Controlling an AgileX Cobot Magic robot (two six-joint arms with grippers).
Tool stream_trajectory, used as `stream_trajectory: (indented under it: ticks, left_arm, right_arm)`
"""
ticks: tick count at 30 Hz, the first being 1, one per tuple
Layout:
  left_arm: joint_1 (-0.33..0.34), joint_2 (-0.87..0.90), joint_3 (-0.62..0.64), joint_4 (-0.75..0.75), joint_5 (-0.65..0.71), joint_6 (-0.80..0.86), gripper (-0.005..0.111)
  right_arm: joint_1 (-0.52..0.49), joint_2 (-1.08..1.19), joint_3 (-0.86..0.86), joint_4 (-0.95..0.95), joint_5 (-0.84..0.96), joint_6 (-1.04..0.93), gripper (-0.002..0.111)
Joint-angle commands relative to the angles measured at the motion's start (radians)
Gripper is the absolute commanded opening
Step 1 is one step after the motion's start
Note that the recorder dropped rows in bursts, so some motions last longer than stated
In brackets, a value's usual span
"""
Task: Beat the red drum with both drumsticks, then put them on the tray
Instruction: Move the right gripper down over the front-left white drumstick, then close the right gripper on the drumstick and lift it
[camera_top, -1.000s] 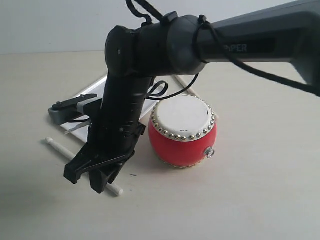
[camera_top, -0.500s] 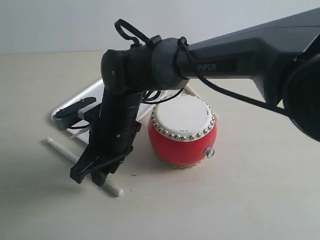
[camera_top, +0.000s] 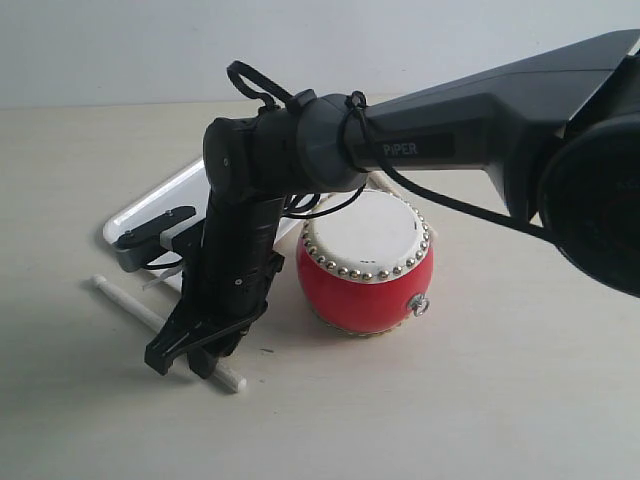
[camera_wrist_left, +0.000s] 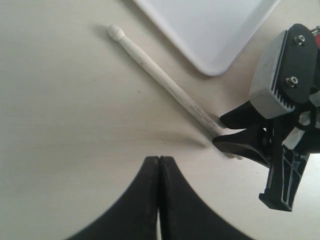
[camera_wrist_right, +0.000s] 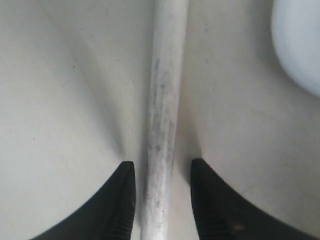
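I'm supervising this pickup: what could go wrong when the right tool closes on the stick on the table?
1. The right tool straddles the drumstick with open jaws. The thin round stick lies flat on the table, so it may roll or slip as they close.
2. In the exterior view the grip sits near one end, so the stick could tilt when lifted.
3. The red drum stands close beside the right arm; a swing might knock it.

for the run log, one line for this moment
right fingers: open, astride pale wooden drumstick on table | left fingers: shut, empty
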Motion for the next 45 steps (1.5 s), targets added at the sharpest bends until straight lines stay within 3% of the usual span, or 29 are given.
stream_trajectory:
  ticks: [1, 17, 19, 23, 30, 39, 45]
  left_arm:
    - [-0.005, -0.007, -0.002, -0.01, 0.001, -0.003, 0.0]
    - [-0.005, -0.007, -0.002, -0.01, 0.001, -0.003, 0.0]
    - [-0.005, -0.007, -0.002, -0.01, 0.001, -0.003, 0.0]
    - [-0.005, -0.007, -0.002, -0.01, 0.001, -0.003, 0.0]
    - [-0.005, -0.007, -0.002, -0.05, -0.007, 0.004, 0.0]
    - [-0.005, -0.007, -0.002, -0.494, 0.003, 0.364, 0.0]
    - [-0.005, -0.007, 0.047, -0.769, 0.028, 0.487, 0.0]
  right_arm:
    - [0.001, 0.002, -0.007, -0.008, -0.009, -0.001, 0.034]
    - [0.001, 0.034, -0.007, -0.012, 0.021, 0.025, 0.031]
    - [0.001, 0.036, -0.007, -0.012, 0.021, 0.048, 0.026]
    - [0.001, 0.036, -0.007, -0.008, 0.041, 0.062, 0.002]
    - [0.001, 0.023, -0.007, -0.008, 0.069, 0.16, 0.0]
    - [-0.025, -0.161, -0.007, -0.006, 0.077, 0.163, 0.0]
    - [-0.181, -0.3, -0.007, 0.149, 0.12, 0.156, 0.0]
